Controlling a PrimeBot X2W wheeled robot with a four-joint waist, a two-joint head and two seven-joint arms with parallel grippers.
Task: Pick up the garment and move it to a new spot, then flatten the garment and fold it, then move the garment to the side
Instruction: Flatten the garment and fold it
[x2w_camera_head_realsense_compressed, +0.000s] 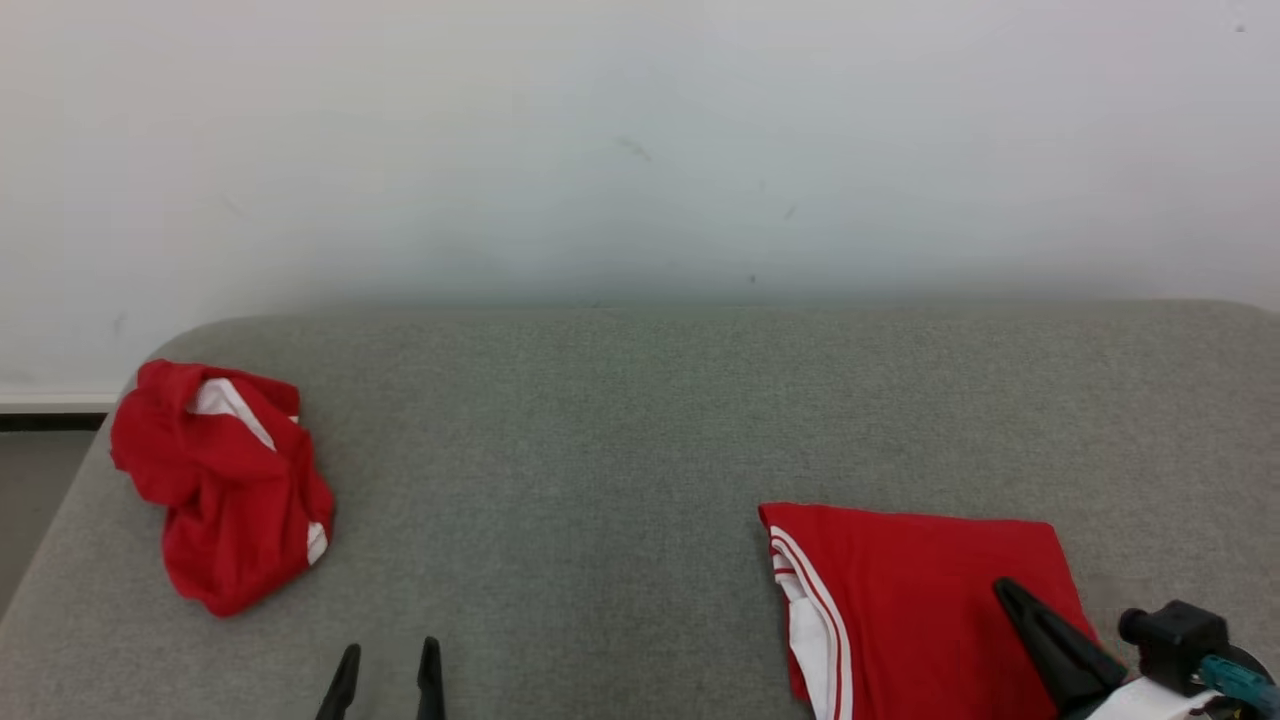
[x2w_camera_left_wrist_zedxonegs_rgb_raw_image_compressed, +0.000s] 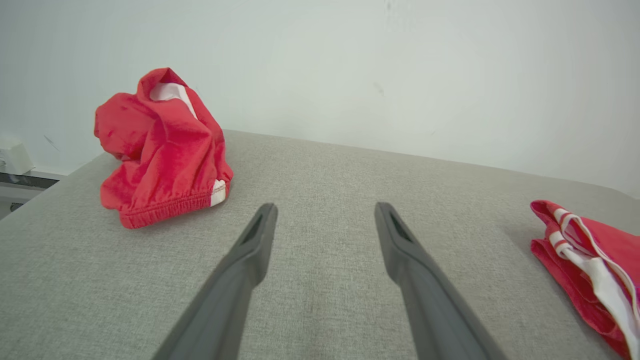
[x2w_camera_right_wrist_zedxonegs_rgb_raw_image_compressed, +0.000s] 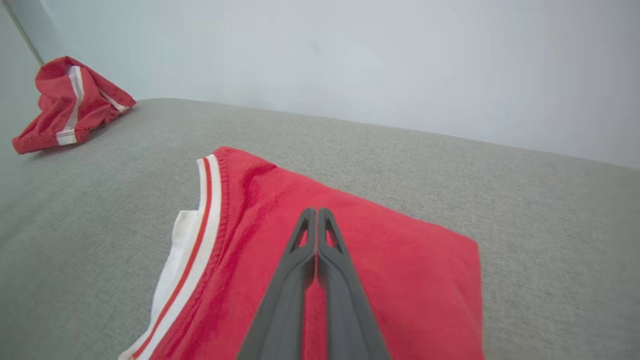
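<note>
The folded garment (x2w_camera_head_realsense_compressed: 920, 590), red with white trim, lies flat at the near right of the tabletop (x2w_camera_head_realsense_compressed: 620, 420). The right gripper (x2w_camera_head_realsense_compressed: 1006, 590) is over it, jaws pressed together; whether the tips touch the cloth I cannot tell. A crumpled garment (x2w_camera_head_realsense_compressed: 220, 490) sits well apart at the left edge. The left gripper (x2w_camera_head_realsense_compressed: 390, 655) hovers above bare tabletop, jaws wide.

Matt red cloth garments (x2w_camera_head_realsense_compressed: 930, 600) lie on coarse-woven grey upholstery (x2w_camera_head_realsense_compressed: 600, 450).
</note>
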